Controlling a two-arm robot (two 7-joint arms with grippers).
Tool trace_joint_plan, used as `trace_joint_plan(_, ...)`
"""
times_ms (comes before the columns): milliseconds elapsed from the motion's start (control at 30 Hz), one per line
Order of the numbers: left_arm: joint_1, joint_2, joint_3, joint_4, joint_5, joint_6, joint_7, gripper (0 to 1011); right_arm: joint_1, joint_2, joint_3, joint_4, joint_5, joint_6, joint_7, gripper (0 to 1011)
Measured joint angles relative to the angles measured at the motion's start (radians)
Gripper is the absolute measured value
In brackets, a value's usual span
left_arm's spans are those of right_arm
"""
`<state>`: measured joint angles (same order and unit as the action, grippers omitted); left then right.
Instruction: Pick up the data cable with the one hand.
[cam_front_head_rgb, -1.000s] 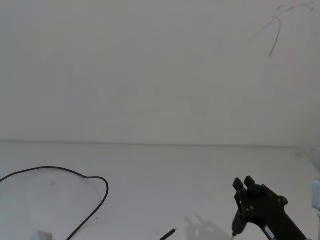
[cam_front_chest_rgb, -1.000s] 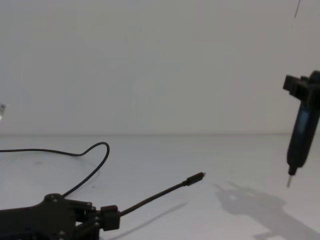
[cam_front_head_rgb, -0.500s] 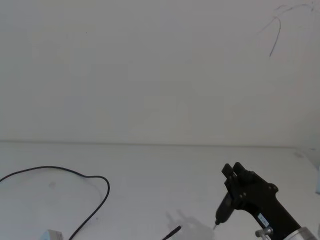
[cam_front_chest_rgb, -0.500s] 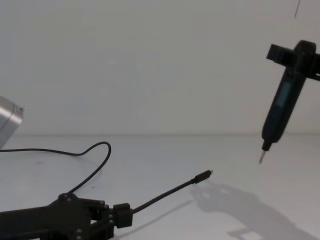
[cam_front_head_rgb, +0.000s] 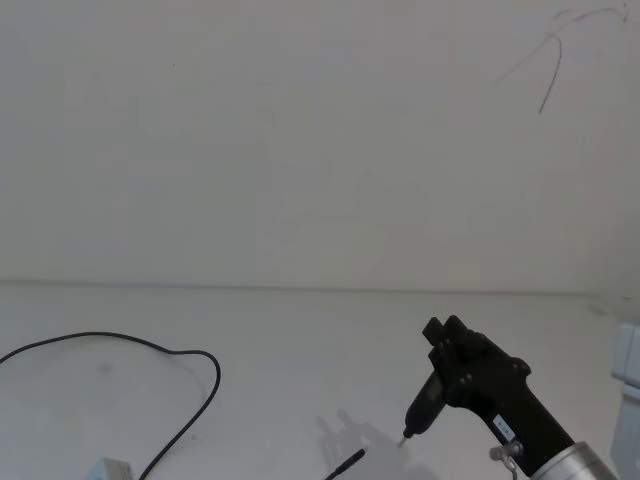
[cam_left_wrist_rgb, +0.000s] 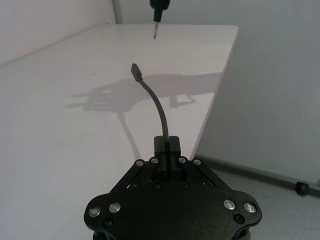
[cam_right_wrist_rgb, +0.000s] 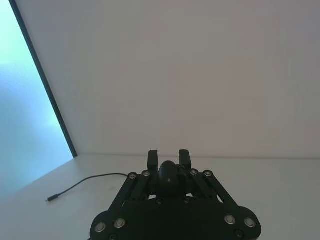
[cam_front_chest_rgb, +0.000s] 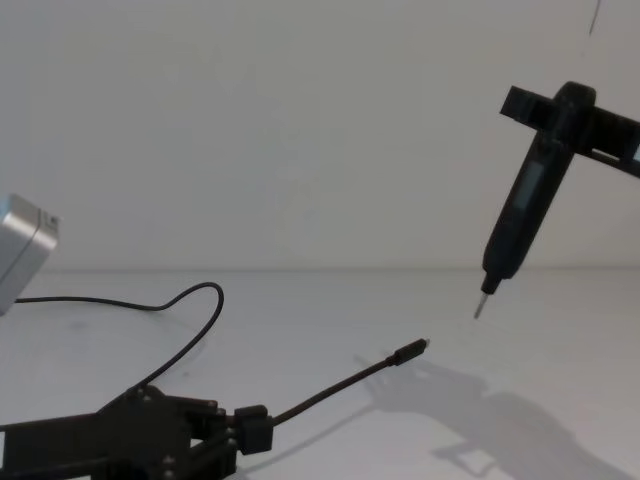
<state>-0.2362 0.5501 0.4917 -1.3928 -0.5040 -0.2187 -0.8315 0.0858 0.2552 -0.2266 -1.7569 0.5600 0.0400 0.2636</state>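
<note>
My left gripper (cam_front_chest_rgb: 250, 431) sits low at the near left, shut on the data cable (cam_front_chest_rgb: 330, 388), a thin black cord. Its free end rises off the table to a small dark plug (cam_front_chest_rgb: 408, 351). The left wrist view has the fingers (cam_left_wrist_rgb: 161, 145) clamped on the cord (cam_left_wrist_rgb: 157, 102), with the plug (cam_left_wrist_rgb: 134, 69) up in the air. Behind the gripper, the cable loops across the table (cam_front_head_rgb: 190, 358). My right gripper (cam_front_head_rgb: 447, 335) is shut on a dark pen-shaped tool (cam_front_chest_rgb: 518, 220), whose tip (cam_front_chest_rgb: 480, 306) hangs just above and right of the plug.
The white table (cam_front_head_rgb: 300, 330) meets a plain white wall. Its side edge (cam_left_wrist_rgb: 212, 105) drops to the floor. A silver block (cam_front_chest_rgb: 25, 248) stands at the left, and a pale panel (cam_front_head_rgb: 627, 385) at the right edge. More cable (cam_right_wrist_rgb: 85, 183) trails on the table.
The right gripper has carried the pen-shaped tool leftward and higher, its tip now close to the plug. The left gripper has edged right with the cable, lifting the plug slightly.
</note>
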Motion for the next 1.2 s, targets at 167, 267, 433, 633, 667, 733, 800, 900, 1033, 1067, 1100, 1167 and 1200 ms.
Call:
trace_joint_plan(167,-0.001,-0.002,0.001,0.002,0.001,-0.001,0.002,40,0.028,-0.013,-0.010,0.052,0.014,-0.020,0.017,251)
trace_joint_plan(267,-0.002,-0.003,0.002,0.002,0.001,-0.001,0.002,40,0.039,-0.018,-0.014,0.072,0.019,-0.026,0.023,250)
trace_joint_plan(433,-0.002,-0.004,0.002,0.003,0.002,-0.001,0.003,40,0.060,-0.027,-0.025,0.106,0.032,-0.036,0.035,251)
trace_joint_plan(633,-0.003,-0.004,0.003,0.003,0.002,-0.001,0.003,40,0.079,-0.035,-0.037,0.132,0.046,-0.039,0.044,250)
trace_joint_plan(667,-0.003,-0.004,0.003,0.003,0.002,-0.001,0.003,40,0.081,-0.036,-0.038,0.135,0.048,-0.039,0.045,251)
trace_joint_plan(733,-0.003,-0.004,0.003,0.004,0.002,-0.001,0.004,40,0.086,-0.039,-0.043,0.143,0.052,-0.039,0.047,251)
trace_joint_plan(800,-0.003,-0.004,0.003,0.004,0.002,-0.001,0.004,40,0.089,-0.040,-0.046,0.147,0.055,-0.039,0.048,251)
trace_joint_plan(900,-0.003,-0.005,0.003,0.004,0.002,-0.001,0.004,40,0.094,-0.043,-0.051,0.154,0.060,-0.038,0.050,251)
trace_joint_plan(1033,-0.003,-0.005,0.003,0.004,0.002,-0.001,0.004,40,0.099,-0.046,-0.058,0.163,0.065,-0.038,0.051,251)
trace_joint_plan(1067,-0.003,-0.005,0.003,0.004,0.002,-0.001,0.004,40,0.101,-0.046,-0.060,0.166,0.067,-0.038,0.051,250)
trace_joint_plan(1100,-0.003,-0.005,0.003,0.004,0.002,-0.001,0.004,40,0.102,-0.046,-0.061,0.167,0.068,-0.038,0.051,250)
trace_joint_plan(1167,-0.003,-0.005,0.003,0.004,0.002,-0.001,0.004,40,0.105,-0.046,-0.063,0.172,0.070,-0.038,0.051,251)
trace_joint_plan(1200,-0.003,-0.005,0.003,0.004,0.002,-0.001,0.004,40,0.106,-0.047,-0.064,0.175,0.071,-0.039,0.050,251)
